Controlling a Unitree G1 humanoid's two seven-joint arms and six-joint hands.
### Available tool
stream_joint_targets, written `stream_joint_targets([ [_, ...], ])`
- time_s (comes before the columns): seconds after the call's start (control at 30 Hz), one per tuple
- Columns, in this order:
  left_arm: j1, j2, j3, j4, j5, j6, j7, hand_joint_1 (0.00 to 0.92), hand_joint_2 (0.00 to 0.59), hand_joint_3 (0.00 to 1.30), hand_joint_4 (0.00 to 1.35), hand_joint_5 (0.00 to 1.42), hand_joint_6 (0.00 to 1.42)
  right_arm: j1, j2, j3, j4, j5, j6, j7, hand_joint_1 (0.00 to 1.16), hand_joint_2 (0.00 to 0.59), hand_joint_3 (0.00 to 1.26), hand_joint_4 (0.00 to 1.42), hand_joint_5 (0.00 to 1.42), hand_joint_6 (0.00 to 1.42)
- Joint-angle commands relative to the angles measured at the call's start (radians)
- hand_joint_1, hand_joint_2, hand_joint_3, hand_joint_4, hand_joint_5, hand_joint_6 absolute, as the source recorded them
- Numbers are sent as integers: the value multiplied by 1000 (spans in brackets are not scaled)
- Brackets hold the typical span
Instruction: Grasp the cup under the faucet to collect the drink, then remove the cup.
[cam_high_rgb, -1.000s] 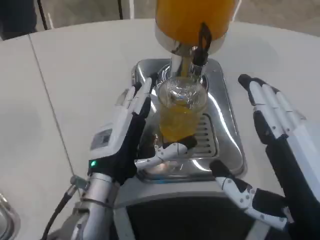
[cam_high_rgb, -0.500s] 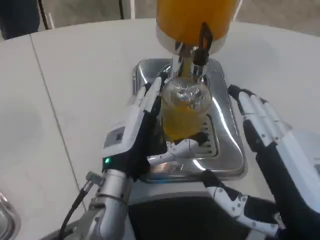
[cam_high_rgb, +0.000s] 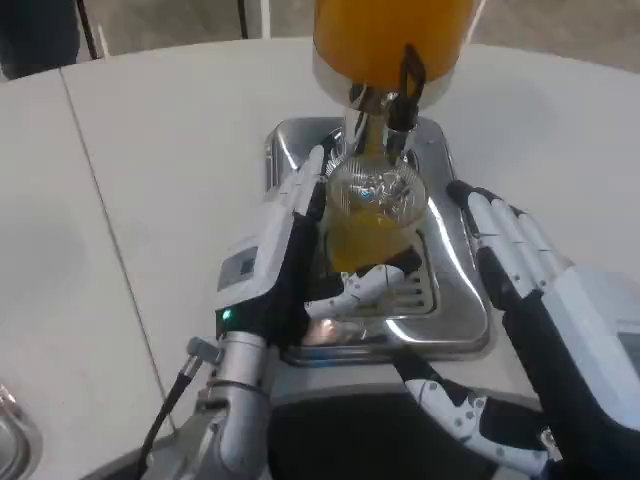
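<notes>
A clear glass cup holding orange drink stands on the steel drip tray, right under the faucet of the orange dispenser. My left hand is open at the cup's left side, with the thumb curled across the cup's front near its base. My right hand hovers to the right of the tray, fingers spread and holding nothing. The cup's base is partly hidden behind my left thumb.
The dispenser's black tap lever sticks out above the cup. White table spreads to the left and behind. A metal rim sits at the bottom left corner.
My left hand has slid forward and in toward the cup. My right hand has moved inward toward the tray's right side. The cup stays under the faucet.
</notes>
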Motion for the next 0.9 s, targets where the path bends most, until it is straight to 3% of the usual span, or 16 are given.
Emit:
stream_joint_targets([
  [0.03,-10,-17,-30,28,16,17,37,328,83,0,0,95,106,-5,9,-11,-6,0,9,23,614,355,0,0,22,129],
  [0.53,-28,-65,-58,76,25,51,142,334,86,0,0,232,233,-24,20,-45,-2,15,30,61,583,356,0,0,25,129],
  [0.7,-43,-92,-77,109,24,88,185,333,87,32,50,363,375,-29,53,-7,-16,-20,43,80,580,357,0,0,25,129],
  [0.9,-59,-126,-99,146,26,117,226,340,91,105,139,469,567,-28,72,-26,-16,-12,68,88,577,357,0,0,25,129],
])
